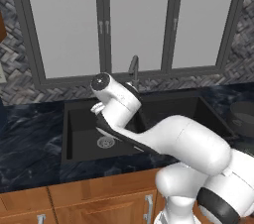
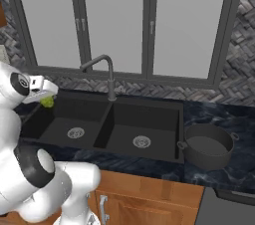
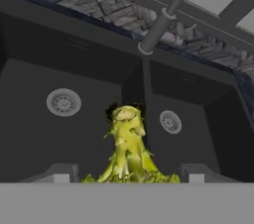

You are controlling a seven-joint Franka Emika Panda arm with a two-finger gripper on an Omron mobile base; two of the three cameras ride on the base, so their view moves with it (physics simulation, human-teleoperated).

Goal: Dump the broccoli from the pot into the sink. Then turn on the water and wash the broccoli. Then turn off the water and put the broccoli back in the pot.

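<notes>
1. Counter (image 2: 239,119): dark marbled top w/ wood cabinets below, woven-tile backsplash + windows behind.
2. Sink (image 2: 149,107): matte black double basin set in counter, one silver drain per basin; in hand view both drains visible below the camera.
3. Arm: white Franka, reaches over left basin in left base view; in right base view the hand sits at far left above the left basin's edge.
4. Pot (image 2: 208,145): dark grey, round, upright on counter just right of the sink's right basin; looks empty inside.
5. Faucet (image 2: 102,69): slim grey gooseneck behind the divider, spout pointing toward left basin; no water seen.
6. Gripper (image 3: 128,177): jaws spread fairly wide, closed on broccoli; tips flank it on both sides in hand view.
7. Broccoli (image 3: 127,143): yellow-green lump, held between fingers, up in the air over the sink, well apart from pot. Also seen at hand in right base view (image 2: 47,101).
</notes>
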